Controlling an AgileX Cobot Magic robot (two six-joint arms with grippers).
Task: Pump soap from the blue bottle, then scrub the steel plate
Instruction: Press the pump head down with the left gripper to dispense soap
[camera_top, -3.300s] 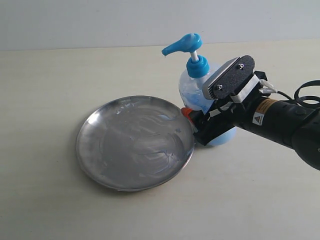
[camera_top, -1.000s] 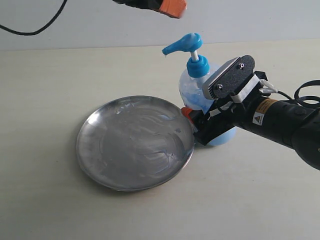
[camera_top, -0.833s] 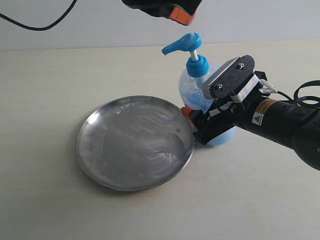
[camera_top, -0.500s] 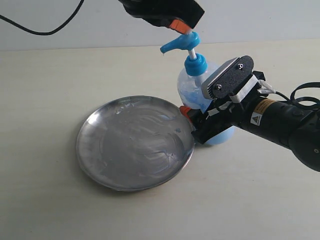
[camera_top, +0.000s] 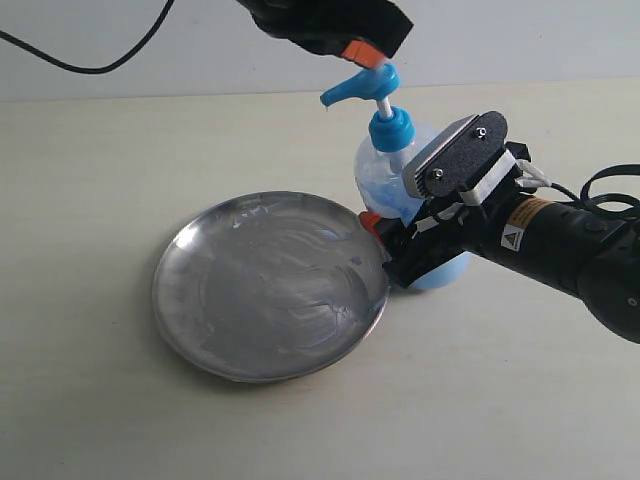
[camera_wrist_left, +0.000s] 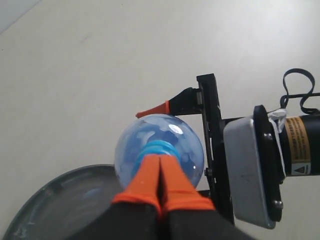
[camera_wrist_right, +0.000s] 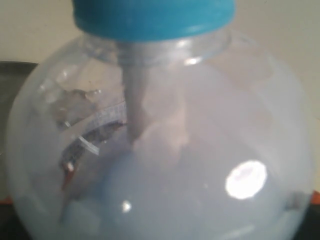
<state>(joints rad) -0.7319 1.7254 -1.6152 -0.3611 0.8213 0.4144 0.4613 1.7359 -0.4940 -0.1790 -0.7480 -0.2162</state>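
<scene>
Pumping stage, upper right of exterior view: right gripper (camera_top: 397, 247) clamped the clear pump bottle with blue head (camera_top: 382, 185), just beside the round shiny steel plate (camera_top: 270, 290) at centre-left; left gripper (camera_wrist_left: 159, 172), fingers together, sat on the pump head (camera_top: 360, 85); light-blue soap (camera_wrist_right: 175, 190) in bottle, none fresh on plate; scrubbing remained.

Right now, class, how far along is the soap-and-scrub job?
Done: the right gripper clamps the bottle. In hand: the shut left gripper bears on the pump head. Left: scrubbing the smeared plate, not yet started.
</scene>
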